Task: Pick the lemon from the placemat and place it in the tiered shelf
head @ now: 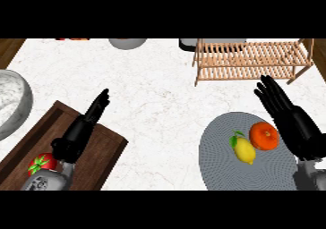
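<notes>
A yellow lemon point(244, 149) with a small green leaf lies on the round grey placemat point(225, 170) at the lower right. An orange fruit point(263, 135) sits right beside it, touching on its right. The wooden tiered shelf point(250, 60) stands at the back right of the counter. My right hand point(291, 120) hovers open, fingers straight, over the placemat's right edge just right of the orange fruit. My left hand point(83, 125) is open at the lower left, above the wooden tray, holding nothing.
A dark wooden tray point(103, 147) at the lower left carries a red tomato point(42, 163). A large marble bowl point(7, 103) sits at the left edge. A grey bowl point(128, 43) and a dark object point(187, 44) stand along the back edge.
</notes>
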Controlling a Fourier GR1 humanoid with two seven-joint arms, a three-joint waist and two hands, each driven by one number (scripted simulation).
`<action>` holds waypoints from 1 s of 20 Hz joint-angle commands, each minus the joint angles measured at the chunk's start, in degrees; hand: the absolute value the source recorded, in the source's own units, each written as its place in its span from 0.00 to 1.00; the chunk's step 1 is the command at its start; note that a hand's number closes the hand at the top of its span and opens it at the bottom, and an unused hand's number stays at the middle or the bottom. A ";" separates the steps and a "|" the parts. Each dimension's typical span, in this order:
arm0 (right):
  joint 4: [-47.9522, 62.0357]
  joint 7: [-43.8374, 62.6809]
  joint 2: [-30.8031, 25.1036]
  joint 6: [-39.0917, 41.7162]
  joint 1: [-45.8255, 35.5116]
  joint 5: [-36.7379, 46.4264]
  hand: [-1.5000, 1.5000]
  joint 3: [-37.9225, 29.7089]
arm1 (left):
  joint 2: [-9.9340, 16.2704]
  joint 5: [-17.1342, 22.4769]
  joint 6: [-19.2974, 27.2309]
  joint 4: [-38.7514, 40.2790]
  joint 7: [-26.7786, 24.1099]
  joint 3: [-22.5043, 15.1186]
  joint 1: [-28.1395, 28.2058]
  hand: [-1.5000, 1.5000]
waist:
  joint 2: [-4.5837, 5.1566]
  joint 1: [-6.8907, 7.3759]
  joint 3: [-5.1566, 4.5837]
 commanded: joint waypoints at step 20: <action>10.94 -21.01 -26.38 18.37 10.57 9.15 0.00 -15.31 | 0.30 11.33 4.27 5.68 20.15 10.68 4.92 0.50 | 0.42 -1.35 0.22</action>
